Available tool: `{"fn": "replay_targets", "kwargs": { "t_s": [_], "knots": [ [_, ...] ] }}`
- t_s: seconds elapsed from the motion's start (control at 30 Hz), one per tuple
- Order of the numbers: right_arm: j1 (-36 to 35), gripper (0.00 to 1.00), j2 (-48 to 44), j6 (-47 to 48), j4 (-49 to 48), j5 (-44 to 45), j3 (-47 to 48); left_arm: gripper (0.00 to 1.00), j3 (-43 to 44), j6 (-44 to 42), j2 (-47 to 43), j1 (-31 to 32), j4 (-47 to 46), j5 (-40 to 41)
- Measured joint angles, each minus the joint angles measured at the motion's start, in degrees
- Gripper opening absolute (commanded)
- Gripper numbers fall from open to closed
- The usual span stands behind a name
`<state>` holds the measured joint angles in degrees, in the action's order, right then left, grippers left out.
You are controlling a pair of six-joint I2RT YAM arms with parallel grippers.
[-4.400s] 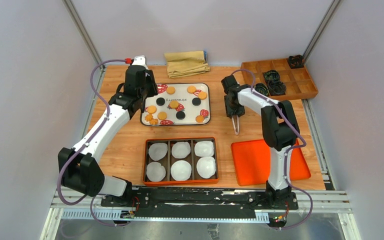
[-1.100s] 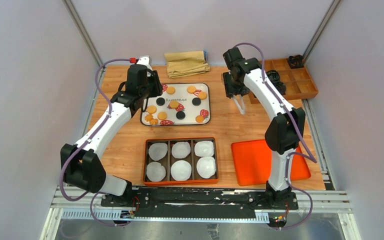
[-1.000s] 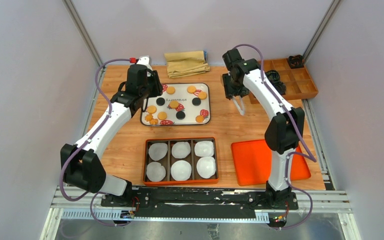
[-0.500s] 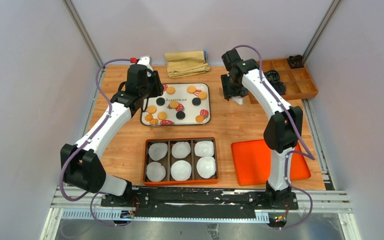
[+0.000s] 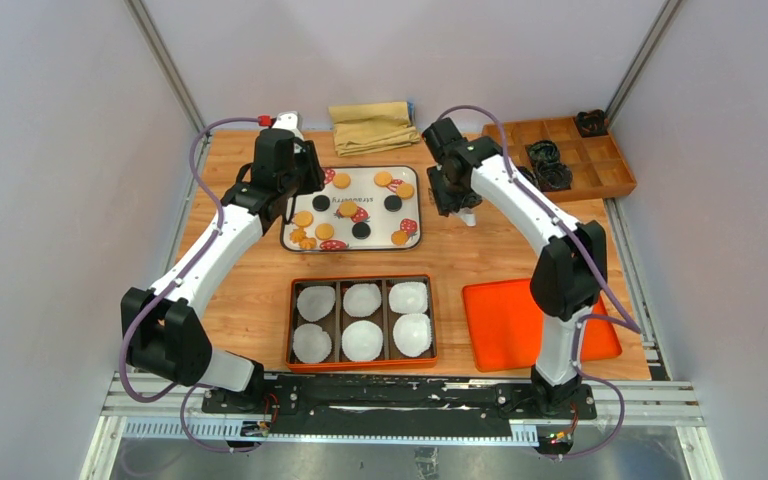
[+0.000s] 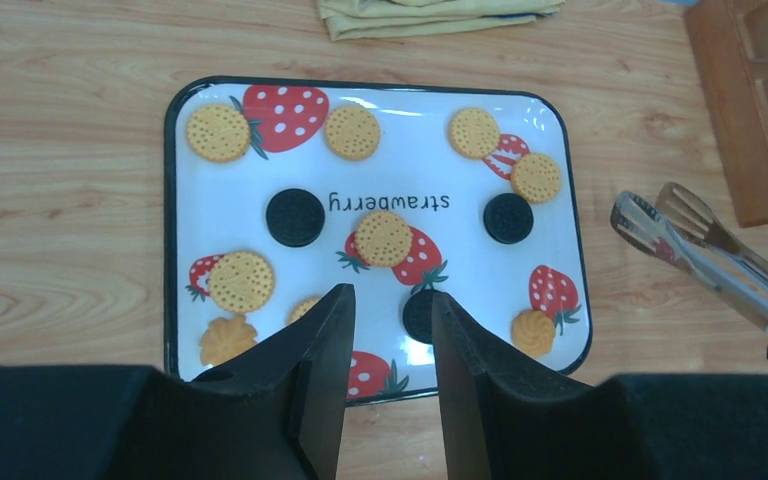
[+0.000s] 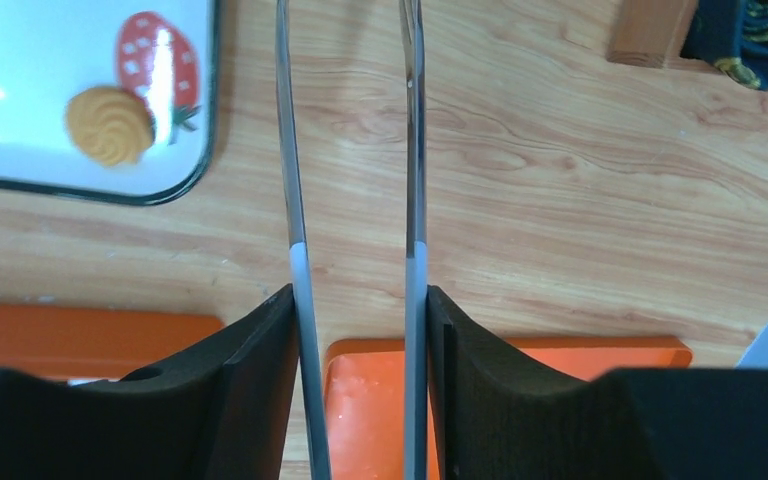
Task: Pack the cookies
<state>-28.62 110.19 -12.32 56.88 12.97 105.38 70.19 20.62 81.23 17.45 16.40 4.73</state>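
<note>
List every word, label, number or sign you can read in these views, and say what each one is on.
"strawberry": printed in dark letters across the middle of the white strawberry-pattern tray; it reads upside down in the left wrist view.
The same print in the top view is too small and blurred to read.
No lettering shows on the tongs, and nothing else in any view is readable.

Bright, even overhead light; shadows faint and soft; small glare spots on the strawberry tray [image 6: 410, 140]; tongs [image 6: 638, 218] glint; wrist-view foregrounds slightly soft.
</note>
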Motion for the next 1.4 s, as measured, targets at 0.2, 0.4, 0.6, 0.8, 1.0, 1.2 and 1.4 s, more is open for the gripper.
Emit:
{"fn": "replay_targets", "kwargs": {
  "t_s": [0.2, 0.4, 0.6, 0.8, 1.0, 1.2, 1.4],
  "knots": [
    [-5.5, 0.52, -6.4, 1.4, -4.5, 0.1, -3.9, 0.5, 0.0, 0.0, -0.3, 0.0, 0.3, 3.1],
    [-8.4, 0.52, -7.3, 2.0, -8.2, -2.0, -4.0, 0.51, 0.0, 0.0, -0.5, 0.0, 0.3, 3.5],
    [-10.1, 0.52, -6.9, 1.9, -11.0, -4.9, -6.6, 0.52, 0.0, 0.0, -0.7, 0.0, 0.5, 4.3],
    [-11.6, 0.52, -5.3, 1.9, -11.9, -5.2, -10.4, 0.52, -0.6, 0.2, -1.2, 0.0, 0.5, 4.8],
    [-11.6, 0.53, -3.9, 1.4, -13.7, -4.8, -13.6, 0.52, -0.9, 0.4, -1.3, 0.0, 0.5, 4.9],
    [-11.6, 0.53, -2.5, 1.2, -15.1, -2.9, -13.6, 0.52, -0.9, 0.4, -1.9, 0.0, 0.5, 4.9],
    [-11.6, 0.5, 2.6, 1.1, -15.7, -2.2, -10.8, 0.52, -0.9, 0.4, -2.0, 0.0, 0.5, 4.9]
  ]
}}
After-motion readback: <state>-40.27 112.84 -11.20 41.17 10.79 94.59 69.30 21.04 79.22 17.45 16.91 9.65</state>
